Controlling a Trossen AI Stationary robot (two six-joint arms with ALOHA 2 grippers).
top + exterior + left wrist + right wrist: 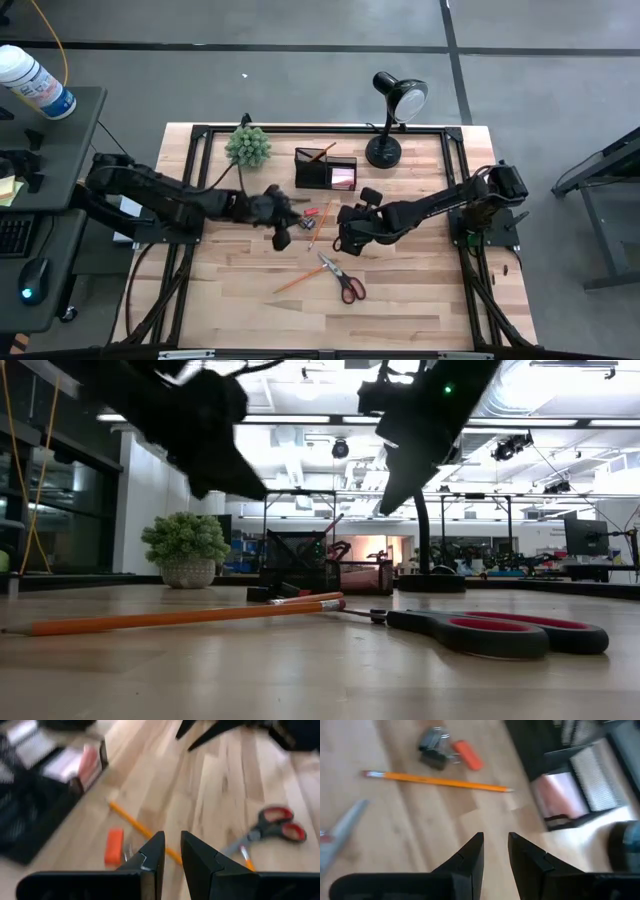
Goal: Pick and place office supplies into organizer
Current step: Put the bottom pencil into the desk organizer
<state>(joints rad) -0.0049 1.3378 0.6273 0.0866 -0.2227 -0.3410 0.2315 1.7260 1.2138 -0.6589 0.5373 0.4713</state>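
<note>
I am hovering my left gripper point(281, 236) and my right gripper point(344, 238) over the middle of the wooden table point(420, 300), both with fingers set narrowly apart and holding nothing. The organizer point(325, 168), a black mesh box with a pink sticky-note pad point(343, 178) in its lower compartment and a pencil in its cup, is standing near the table's far edge between the plant ball point(248, 146) and the desk lamp point(392, 118).

The risk I am judging: my two claws are hanging close together, and reaching for the same pile could make them collide. The small orange bit point(468, 754) and the dark metal clip point(433, 746) are lying touching or nearly so, so a pinch could catch both or flick one away. The slim orange pencil point(437, 781) could roll on the smooth planks. The red-handled scissors point(343, 280), flat steel with plastic loops, are lying toward the near edge, hard to get under.
</note>
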